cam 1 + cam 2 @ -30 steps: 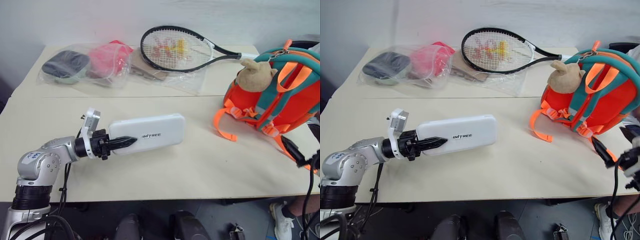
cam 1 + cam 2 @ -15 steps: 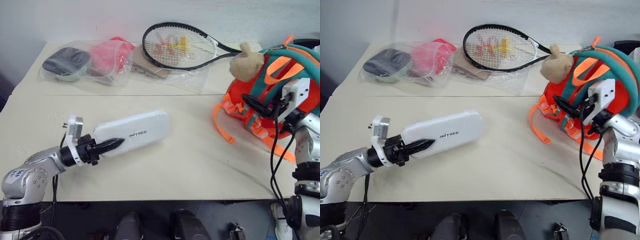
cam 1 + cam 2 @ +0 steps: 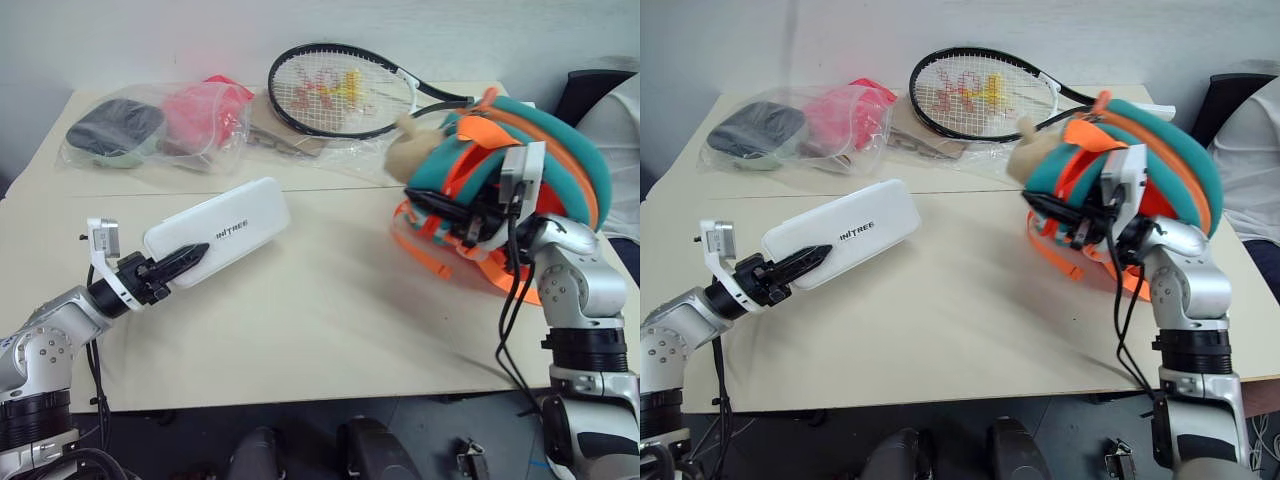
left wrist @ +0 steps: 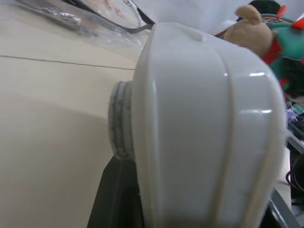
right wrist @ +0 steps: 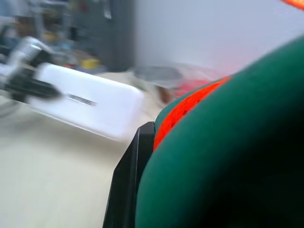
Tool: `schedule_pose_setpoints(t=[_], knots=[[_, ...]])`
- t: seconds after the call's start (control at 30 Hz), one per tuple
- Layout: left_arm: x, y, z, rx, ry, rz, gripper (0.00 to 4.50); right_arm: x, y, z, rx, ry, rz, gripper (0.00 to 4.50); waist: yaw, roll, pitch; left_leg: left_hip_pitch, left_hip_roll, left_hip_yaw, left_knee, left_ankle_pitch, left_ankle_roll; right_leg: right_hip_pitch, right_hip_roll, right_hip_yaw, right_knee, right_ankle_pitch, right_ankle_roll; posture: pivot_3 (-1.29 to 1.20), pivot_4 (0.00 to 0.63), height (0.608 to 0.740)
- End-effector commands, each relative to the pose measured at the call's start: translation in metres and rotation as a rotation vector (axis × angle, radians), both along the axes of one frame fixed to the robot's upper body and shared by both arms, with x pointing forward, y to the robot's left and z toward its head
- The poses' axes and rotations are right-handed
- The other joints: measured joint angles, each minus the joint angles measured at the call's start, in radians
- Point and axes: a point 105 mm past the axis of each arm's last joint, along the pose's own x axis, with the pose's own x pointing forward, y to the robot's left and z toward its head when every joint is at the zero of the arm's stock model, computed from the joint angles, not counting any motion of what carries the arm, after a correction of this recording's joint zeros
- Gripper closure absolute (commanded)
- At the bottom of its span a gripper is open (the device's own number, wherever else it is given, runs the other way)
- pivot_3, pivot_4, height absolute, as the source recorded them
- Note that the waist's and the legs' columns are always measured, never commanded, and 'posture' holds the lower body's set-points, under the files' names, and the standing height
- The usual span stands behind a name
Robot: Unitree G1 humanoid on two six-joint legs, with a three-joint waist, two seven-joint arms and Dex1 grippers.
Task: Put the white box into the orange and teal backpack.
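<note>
Lifted white box [image 3: 220, 231] between left fingers [image 3: 186, 261].

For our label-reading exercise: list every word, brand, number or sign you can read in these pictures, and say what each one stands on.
"INITREE": dark lettering on top of the white box; the first letters are not crisp.
Blue mark on the left arm's joint: too small to read.
Red and yellow mark on the tennis racket strings: a pattern, no readable letters.
Nothing else carries text.

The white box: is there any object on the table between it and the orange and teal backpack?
Nothing visible stands between them. The left gripper holds the white box above the table, and only bare tabletop separates it from the orange and teal backpack, which the right gripper grips by its straps.
</note>
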Motion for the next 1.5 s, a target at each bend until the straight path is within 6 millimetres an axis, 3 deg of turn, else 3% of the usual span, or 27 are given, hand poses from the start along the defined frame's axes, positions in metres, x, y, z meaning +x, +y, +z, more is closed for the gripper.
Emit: schedule_pose_setpoints(t=[0.03, 0.17, 0.23, 0.3, 0.43, 0.6, 0.77, 0.93, 1.03, 1.13, 1.37, 1.5], knots=[[0.001, 0.014, 0.020, 0.008, -0.061, 0.039, 3.28, -0.058, 0.031, 0.024, 0.019, -0.018, 0.253, 4.49, 0.003, 0.000, 0.000, -0.004, 0.000, -0.001, 0.001, 0.000, 0.000, -0.003, 0.000, -0.001, 0.000, 0.000, 0.000, 0.00, 0.150, 0.740], [0.000, 0.021, 0.022, 0.024, -0.060, 0.057, 3.28, -0.095, 0.034, 0.033, 0.054, 0.109, 0.403, 4.49, 0.005, -0.001, 0.000, -0.011, 0.000, -0.002, 0.003, 0.000, 0.001, -0.010, -0.001, -0.002, 0.004, 0.000, 0.000, 0.00, 0.150, 0.740], [-0.003, 0.025, 0.022, 0.032, -0.058, 0.065, 3.28, -0.101, 0.031, 0.031, 0.029, 0.155, 0.413, 4.49, 0.006, -0.002, 0.000, -0.012, -0.001, -0.002, 0.003, 0.000, 0.002, -0.010, -0.001, -0.002, 0.003, 0.000, 0.000, 0.00, 0.150, 0.740], [-0.005, 0.026, 0.022, 0.038, -0.059, 0.068, 3.28, -0.099, 0.027, 0.028, 0.012, 0.171, 0.383, 4.49, 0.007, -0.004, -0.001, -0.012, -0.001, -0.002, 0.003, 0.000, 0.002, -0.010, -0.001, -0.002, 0.001, 0.000, 0.000, 0.00, 0.150, 0.740], [-0.031, 0.025, 0.034, 0.099, -0.097, -0.002, 3.28, -0.082, 0.017, 0.009, -0.040, 0.184, 0.291, 4.49, -0.001, -0.007, 0.000, -0.011, -0.001, -0.002, 0.003, 0.000, 0.003, -0.009, -0.001, -0.001, 0.001, 0.000, 0.000, 0.00, 0.150, 0.740], [-0.071, 0.028, 0.077, 0.104, -0.184, -0.075, 3.28, -0.080, 0.021, -0.006, -0.061, 0.182, 0.292, 4.49, 0.001, -0.010, 0.001, -0.011, 0.000, -0.002, 0.001, 0.001, 0.001, -0.010, -0.001, -0.002, 0.001, 0.000, 0.000, 0.00, 0.150, 0.740], [-0.092, -0.003, 0.106, 0.134, -0.256, -0.203, 3.28, -0.075, 0.017, -0.018, -0.078, 0.215, 0.284, 4.49, 0.012, -0.010, 0.001, -0.011, -0.002, -0.003, 0.002, 0.001, 0.002, -0.008, -0.003, -0.002, 0.000, 0.000, 0.000, 0.00, 0.150, 0.740], [-0.079, -0.038, 0.113, 0.136, -0.322, -0.309, 3.28, -0.073, 0.015, -0.025, -0.108, 0.229, 0.298, 4.49, 0.029, -0.010, 0.001, -0.010, -0.002, -0.004, 0.002, 0.002, 0.002, -0.006, -0.002, -0.002, 0.000, 0.000, -0.001, 0.00, 0.150, 0.740], [-0.068, -0.047, 0.110, 0.157, -0.339, -0.319, 3.28, -0.072, 0.015, -0.025, -0.113, 0.226, 0.302, 4.49, 0.029, -0.010, 0.001, -0.010, -0.002, -0.004, 0.002, 0.002, 0.002, -0.007, -0.001, -0.002, 0.000, 0.000, -0.001, 0.00, 0.150, 0.740], [-0.050, -0.043, 0.103, 0.182, -0.362, -0.271, 3.28, -0.072, 0.015, -0.025, -0.117, 0.235, 0.314, 4.49, 0.024, -0.010, 0.001, -0.010, -0.002, -0.003, 0.002, 0.002, 0.002, -0.007, -0.001, -0.001, -0.001, 0.000, -0.001, 0.00, 0.150, 0.740], [-0.074, -0.049, 0.079, 0.303, -0.225, -0.519, 3.28, -0.071, 0.010, -0.025, -0.129, 0.242, 0.299, 4.49, 0.025, -0.010, 0.001, -0.011, -0.002, -0.002, 0.002, 0.002, 0.002, -0.009, -0.001, -0.001, -0.001, 0.000, -0.001, 0.00, 0.150, 0.740], [-0.059, -0.049, 0.061, 0.491, -0.234, -0.541, 3.28, -0.068, 0.009, -0.025, -0.132, 0.236, 0.293, 4.49, 0.027, -0.010, 0.001, -0.010, -0.002, -0.002, 0.002, 0.002, 0.002, -0.008, -0.001, -0.001, -0.001, 0.000, -0.001, 0.00, 0.150, 0.740]])
